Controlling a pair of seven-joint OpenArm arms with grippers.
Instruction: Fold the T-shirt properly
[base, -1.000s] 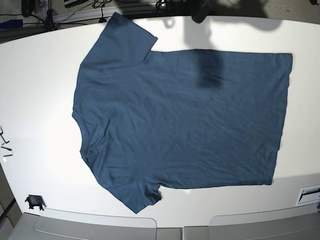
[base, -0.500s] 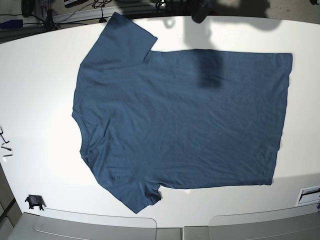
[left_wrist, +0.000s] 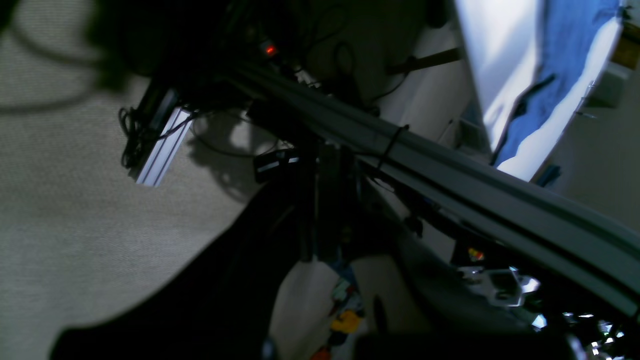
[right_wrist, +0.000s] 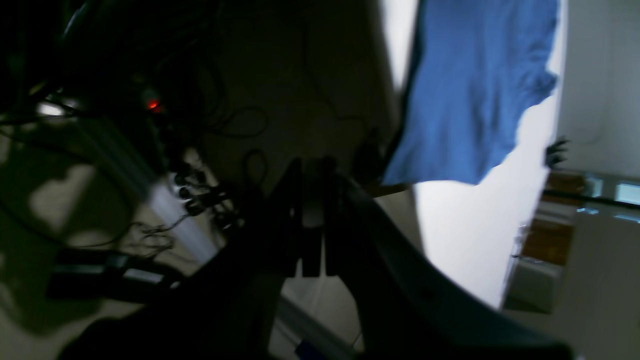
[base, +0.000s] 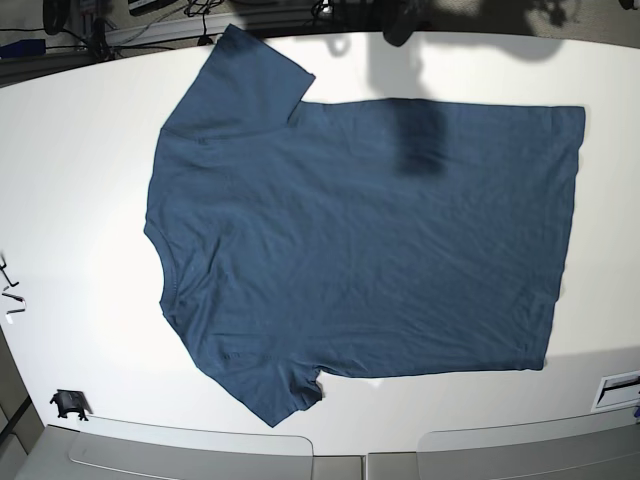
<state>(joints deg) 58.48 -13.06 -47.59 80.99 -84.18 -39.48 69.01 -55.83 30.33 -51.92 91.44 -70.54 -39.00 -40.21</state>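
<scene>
The dark navy T-shirt (base: 360, 250) lies spread flat on the white table (base: 80, 180), collar to the left and hem to the right, one sleeve at the far left and one at the near left. A strip of it shows in the left wrist view (left_wrist: 565, 75), and one sleeve end in the right wrist view (right_wrist: 475, 90). Both grippers hang off the table's far side over the floor, clear of the cloth. The left gripper (left_wrist: 325, 155) and the right gripper (right_wrist: 312, 172) are dark silhouettes with their fingers together, holding nothing. Neither gripper's fingers show in the base view.
A dark arm part (base: 400, 22) shows at the table's far edge and throws a shadow (base: 420, 140) on the shirt. A small black piece (base: 68, 403) sits near left, a white slotted plate (base: 618, 388) near right. Grey trays (base: 190, 450) line the near edge. Cables lie behind the table.
</scene>
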